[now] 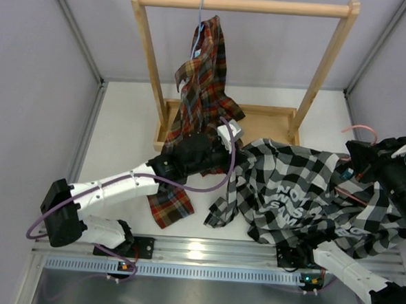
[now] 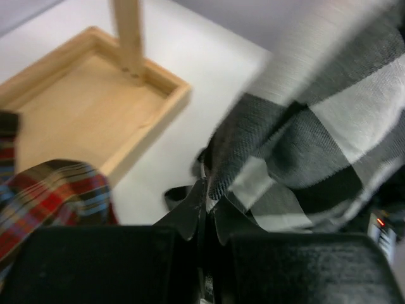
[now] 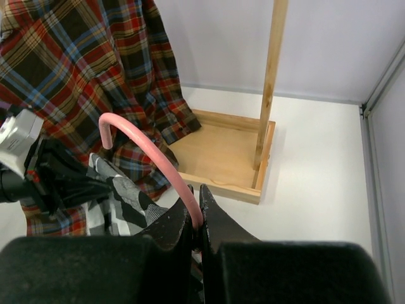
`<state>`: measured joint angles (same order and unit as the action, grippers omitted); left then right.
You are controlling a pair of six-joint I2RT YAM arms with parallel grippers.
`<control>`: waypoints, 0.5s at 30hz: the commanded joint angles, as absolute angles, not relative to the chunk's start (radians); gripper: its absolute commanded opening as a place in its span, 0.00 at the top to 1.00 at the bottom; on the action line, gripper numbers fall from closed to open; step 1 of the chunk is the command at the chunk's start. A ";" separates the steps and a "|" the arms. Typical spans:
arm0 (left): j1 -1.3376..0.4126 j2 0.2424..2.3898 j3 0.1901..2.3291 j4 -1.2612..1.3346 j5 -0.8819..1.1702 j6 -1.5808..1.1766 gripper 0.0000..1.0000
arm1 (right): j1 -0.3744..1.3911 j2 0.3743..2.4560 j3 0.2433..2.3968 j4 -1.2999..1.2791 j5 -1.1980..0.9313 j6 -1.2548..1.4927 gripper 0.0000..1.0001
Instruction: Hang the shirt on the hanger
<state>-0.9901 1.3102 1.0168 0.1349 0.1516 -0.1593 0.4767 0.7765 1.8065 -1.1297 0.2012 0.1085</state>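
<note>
The black-and-white checked shirt (image 1: pixel 304 192) is held up over the table right of centre. My left gripper (image 1: pixel 236 151) is at its upper left edge, and in the left wrist view it (image 2: pixel 207 197) is shut on a fold of the shirt (image 2: pixel 316 126). The pink wire hanger (image 3: pixel 149 142) curves up out of my right gripper (image 3: pixel 197 214), which is shut on its neck just below the hook. From above, the hanger's hook (image 1: pixel 359 128) shows by my right gripper (image 1: pixel 359 150) at the shirt's far right; the hanger's body is partly hidden under the fabric.
A wooden rack (image 1: pixel 243 4) stands at the back, with its tray base (image 1: pixel 260 115). A red tartan shirt (image 1: pixel 204 76) hangs from it on a light blue hanger and trails down under my left arm. Grey walls close both sides.
</note>
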 commanded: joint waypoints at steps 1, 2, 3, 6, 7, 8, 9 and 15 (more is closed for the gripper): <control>-0.983 1.321 1.142 0.105 -0.203 -0.163 1.00 | 0.500 0.735 1.822 -1.014 0.245 0.112 1.00; -0.973 1.339 1.182 0.031 -0.243 -0.160 1.00 | 0.503 0.709 1.809 -1.009 0.244 0.110 1.00; -0.933 1.389 1.230 -0.010 -0.253 -0.164 1.00 | 0.512 0.692 1.798 -0.999 0.242 0.112 1.00; -0.839 1.535 1.457 -0.194 -0.143 -0.230 1.00 | 0.544 0.623 1.757 -0.945 0.267 0.120 1.00; -0.835 1.567 1.545 -0.215 -0.108 -0.232 1.00 | 0.554 0.611 1.747 -0.933 0.275 0.124 1.00; -0.834 1.594 1.583 -0.230 -0.062 -0.227 1.00 | 0.566 0.598 1.749 -0.921 0.287 0.123 1.00; -0.834 1.618 1.613 -0.247 -0.036 -0.229 1.00 | 0.593 0.598 1.752 -0.920 0.313 0.126 1.00; -0.827 1.718 1.727 -0.267 0.125 -0.259 1.00 | 0.704 0.614 1.769 -0.922 0.440 0.124 1.00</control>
